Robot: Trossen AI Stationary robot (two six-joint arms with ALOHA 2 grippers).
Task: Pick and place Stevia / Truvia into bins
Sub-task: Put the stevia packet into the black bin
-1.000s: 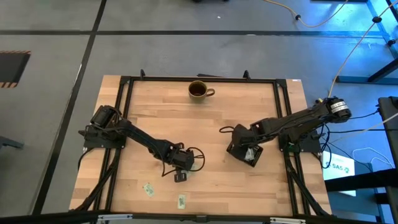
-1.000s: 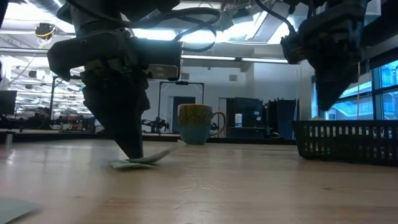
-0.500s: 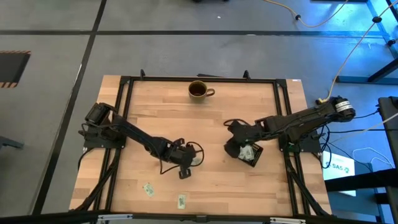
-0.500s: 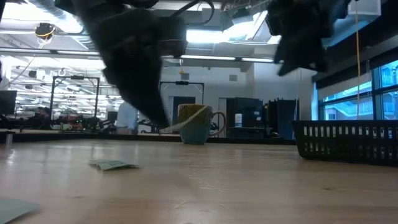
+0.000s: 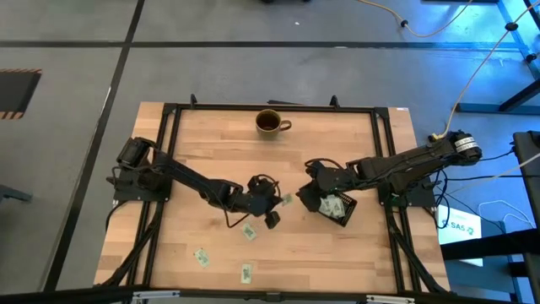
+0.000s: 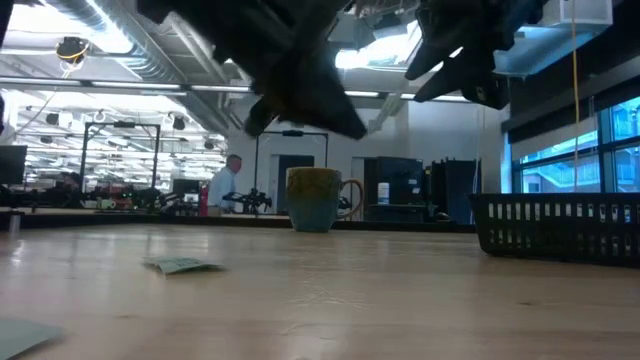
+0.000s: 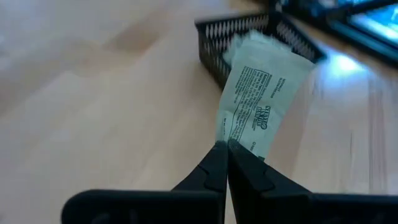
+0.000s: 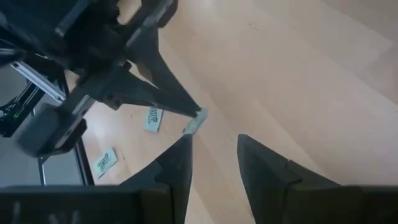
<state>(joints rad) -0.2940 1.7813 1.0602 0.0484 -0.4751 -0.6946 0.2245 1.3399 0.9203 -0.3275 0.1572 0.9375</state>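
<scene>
- High view: the left end effector (image 5: 281, 203) carries one sachet (image 5: 287, 200) toward the black bin (image 5: 340, 208); some packets already lie inside, and three loose sachets (image 5: 250, 230) remain on the bench (image 5: 219, 143).
- Low view: two loose sachets lie on the bench.
- Left wrist view: fingers (image 7: 214, 171) clamped on the sachet, bin ahead.
- Right wrist view: the right end effector (image 8: 213, 158) hangs with its fingers apart, empty, beside the bin.

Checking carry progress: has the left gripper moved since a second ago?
Yes. The left gripper, shut on a sachet, moved rightward toward the black bin.
</scene>
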